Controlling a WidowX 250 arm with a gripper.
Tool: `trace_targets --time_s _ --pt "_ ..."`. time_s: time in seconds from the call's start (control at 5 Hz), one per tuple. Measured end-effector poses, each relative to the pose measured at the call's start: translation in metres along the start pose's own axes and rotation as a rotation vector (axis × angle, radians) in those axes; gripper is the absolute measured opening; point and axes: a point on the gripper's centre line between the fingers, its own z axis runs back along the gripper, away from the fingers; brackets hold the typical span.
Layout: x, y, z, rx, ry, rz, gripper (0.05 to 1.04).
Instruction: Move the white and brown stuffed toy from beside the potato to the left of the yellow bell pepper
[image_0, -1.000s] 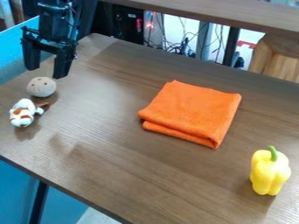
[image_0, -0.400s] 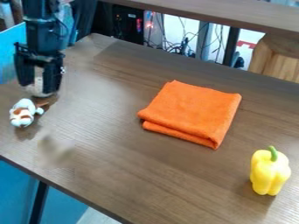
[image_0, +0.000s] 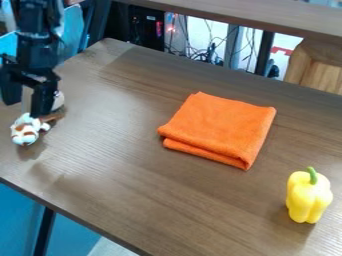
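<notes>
The gripper (image_0: 26, 108) hangs at the far left of the table with its fingers apart. Just below its fingertips lies a small white and brown toy animal (image_0: 25, 131). A speckled beige potato (image_0: 59, 100) rests behind the gripper's right finger, which hides part of it. Whether the gripper touches the potato or the toy, I cannot tell. Near the middle lies a folded orange cloth (image_0: 219, 127). A yellow bell pepper (image_0: 308, 197) with a green stem stands upright at the lower right.
The brown wooden table (image_0: 153, 200) has its front edge running from the left side down to the bottom. Behind its back edge are cables (image_0: 194, 52), a dark computer case (image_0: 145, 27) and a wooden shelf (image_0: 267, 17).
The gripper first came down over the potato, then shifted left and toward the toy animal. The toy, cloth and pepper stay where they were.
</notes>
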Motion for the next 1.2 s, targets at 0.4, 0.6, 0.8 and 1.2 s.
trace_targets --time_s 0.4,0.6,0.8,1.2 --pt "0.000 0.003 -0.011 0.082 0.041 0.171 1.001" --pt "0.005 0.005 -0.017 0.088 0.072 0.237 1.001" --pt "0.011 0.005 -0.026 0.082 0.105 0.262 1.001" --pt "0.018 0.007 -0.042 0.086 0.157 0.293 1.001"
